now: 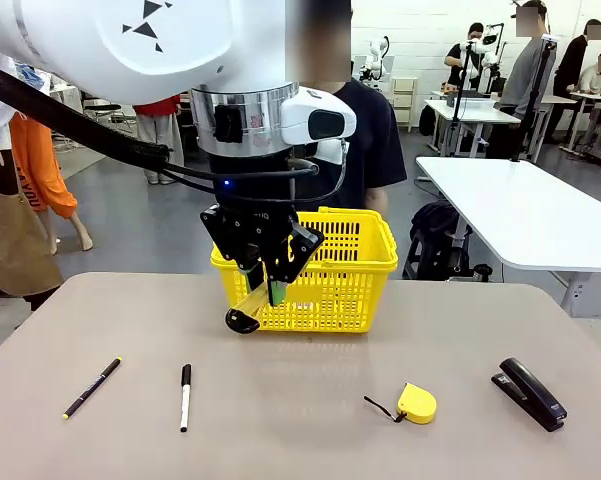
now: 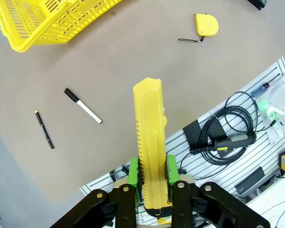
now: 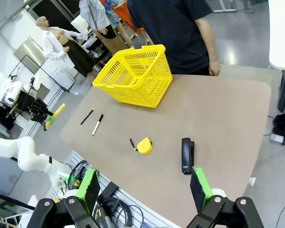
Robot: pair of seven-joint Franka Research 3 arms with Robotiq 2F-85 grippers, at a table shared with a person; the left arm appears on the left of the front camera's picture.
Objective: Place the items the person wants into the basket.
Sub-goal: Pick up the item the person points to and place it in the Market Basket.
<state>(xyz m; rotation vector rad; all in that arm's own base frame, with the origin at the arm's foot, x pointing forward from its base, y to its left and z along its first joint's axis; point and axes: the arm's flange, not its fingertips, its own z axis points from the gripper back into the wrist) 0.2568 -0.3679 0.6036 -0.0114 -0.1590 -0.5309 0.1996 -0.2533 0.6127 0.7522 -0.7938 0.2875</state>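
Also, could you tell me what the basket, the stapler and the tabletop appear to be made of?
Basket: bright yellow plastic, judging by its moulded lattice walls. Stapler: black with a slight sheen, probably plastic or painted metal, unclear which. Tabletop: smooth matte beige surface without grain, likely laminate.

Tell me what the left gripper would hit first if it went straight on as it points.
Probably bare tabletop: the left gripper, shut on the yellow utility knife, aims at it beside the yellow basket, so the knife's tip would land first. Depth is unclear.
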